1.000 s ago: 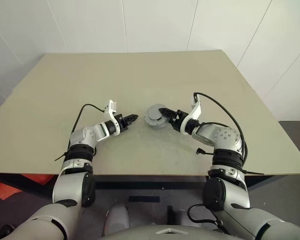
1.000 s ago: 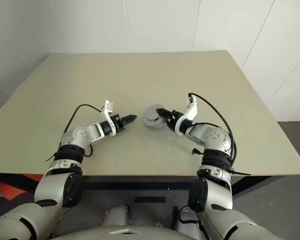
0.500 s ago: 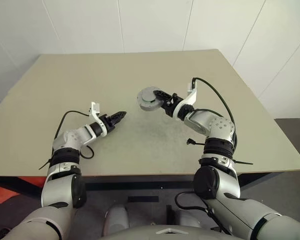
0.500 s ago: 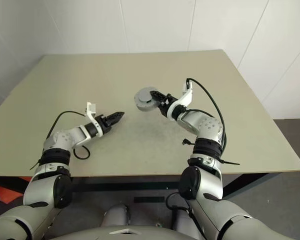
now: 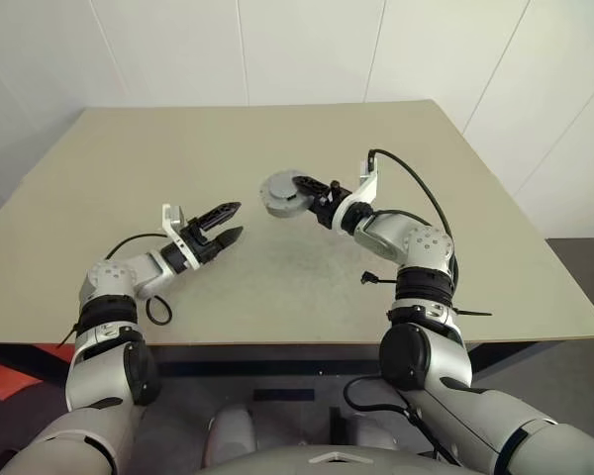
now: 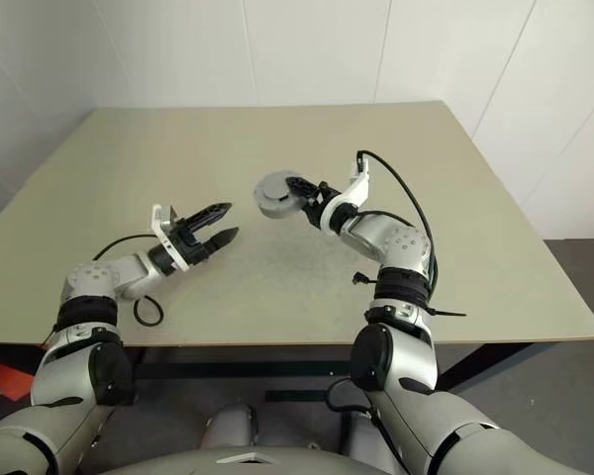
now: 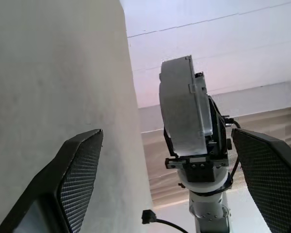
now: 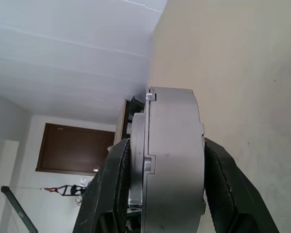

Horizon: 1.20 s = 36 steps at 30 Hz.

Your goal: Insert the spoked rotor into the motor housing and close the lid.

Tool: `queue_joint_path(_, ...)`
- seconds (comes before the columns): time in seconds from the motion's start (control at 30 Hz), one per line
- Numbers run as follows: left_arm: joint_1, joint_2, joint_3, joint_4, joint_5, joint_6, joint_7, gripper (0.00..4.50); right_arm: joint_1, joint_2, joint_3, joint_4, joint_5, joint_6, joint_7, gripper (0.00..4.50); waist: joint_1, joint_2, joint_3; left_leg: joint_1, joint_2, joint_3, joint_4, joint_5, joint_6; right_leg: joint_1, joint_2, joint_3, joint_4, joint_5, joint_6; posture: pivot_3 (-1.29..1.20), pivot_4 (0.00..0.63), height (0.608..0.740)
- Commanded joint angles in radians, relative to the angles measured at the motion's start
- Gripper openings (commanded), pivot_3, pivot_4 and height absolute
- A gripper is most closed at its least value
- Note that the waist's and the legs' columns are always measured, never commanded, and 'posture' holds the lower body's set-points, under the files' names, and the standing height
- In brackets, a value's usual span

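From my head camera, my right gripper (image 5: 307, 190) is clamped on the closed motor housing (image 5: 279, 193), lifted off the bench (image 5: 129, 158). My left gripper (image 5: 224, 223) stands spread wide and empty, well apart to its left.

In my left wrist view the housing (image 7: 182, 114) sits edge-on between my fingers (image 7: 77, 170), ahead of them.

My right wrist view shows the lid (image 8: 174, 160) flush on the housing. I judge I should hold it up and bring my open left gripper in to grip its other side.
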Motion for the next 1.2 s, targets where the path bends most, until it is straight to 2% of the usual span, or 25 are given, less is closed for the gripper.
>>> queue_joint_path(0.03,-0.037,-0.015,0.032,0.014,-0.042,0.023,0.02,4.49,-0.009,0.022,0.021,-0.067,0.074,0.03,0.005,2.11,0.0,0.0,0.0,0.0,0.0,0.0,0.001,0.0,0.0,0.0,0.0,0.0,0.001,-0.001,-0.001,0.0,0.0,0.74)
queue_joint_path(0.57,-0.102,-0.1,0.037,0.059,-0.055,0.004,0.06,4.49,0.031,0.042,0.071,-0.147,0.142,0.074,-0.014,2.11,0.002,0.0,0.0,-0.001,0.0,-0.001,0.004,0.0,0.0,0.0,0.0,0.0,0.002,0.001,0.002,0.0,0.0,0.74)
queue_joint_path(1.07,-0.14,-0.125,0.025,0.096,-0.048,-0.041,0.043,4.49,0.039,0.035,0.093,-0.153,0.141,0.062,-0.013,2.11,0.002,0.0,0.0,-0.002,0.001,-0.001,0.006,0.0,0.0,0.0,0.0,0.0,0.002,0.001,0.002,0.0,0.0,0.74)
queue_joint_path(1.17,-0.143,-0.128,0.021,0.101,-0.046,-0.05,0.039,3.91,0.041,0.033,0.095,-0.153,0.14,0.06,-0.011,2.11,0.003,0.0,0.0,-0.002,0.001,-0.001,0.006,0.0,0.0,0.0,0.0,0.0,0.002,0.001,0.002,0.0,0.0,0.74)
queue_joint_path(1.2,-0.144,-0.129,0.021,0.103,-0.047,-0.052,0.037,3.54,0.042,0.032,0.096,-0.153,0.14,0.06,-0.01,2.11,0.003,0.0,0.0,-0.002,0.001,-0.001,0.006,0.0,0.0,0.0,0.0,0.0,0.002,0.001,0.002,0.0,0.0,0.74)
